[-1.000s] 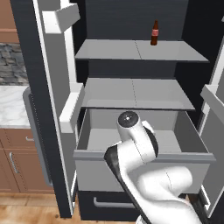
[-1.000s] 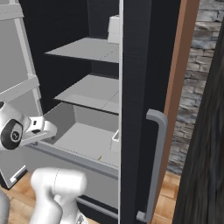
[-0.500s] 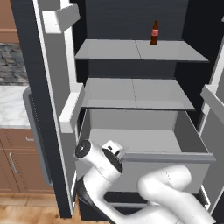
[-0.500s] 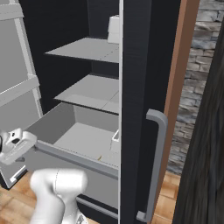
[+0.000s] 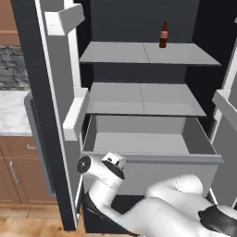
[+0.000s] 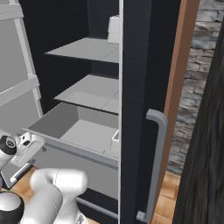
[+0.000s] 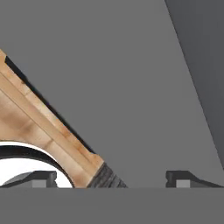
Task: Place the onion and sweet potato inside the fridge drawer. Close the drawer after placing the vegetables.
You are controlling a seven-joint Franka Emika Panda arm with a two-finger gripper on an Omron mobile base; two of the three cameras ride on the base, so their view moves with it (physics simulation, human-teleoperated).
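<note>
I see the fridge drawer point(image 5: 148, 139) pulled out below the two shelves, its light-grey floor bare where visible; I cannot spot the onion or sweet potato. My gripper point(image 7: 109, 177) hangs low at the drawer's near left corner, jaws wide and holding nothing, facing a flat grey panel I judge to be the drawer front. The open fridge door point(image 5: 58, 106) crowds the left; room lies right.
</note>
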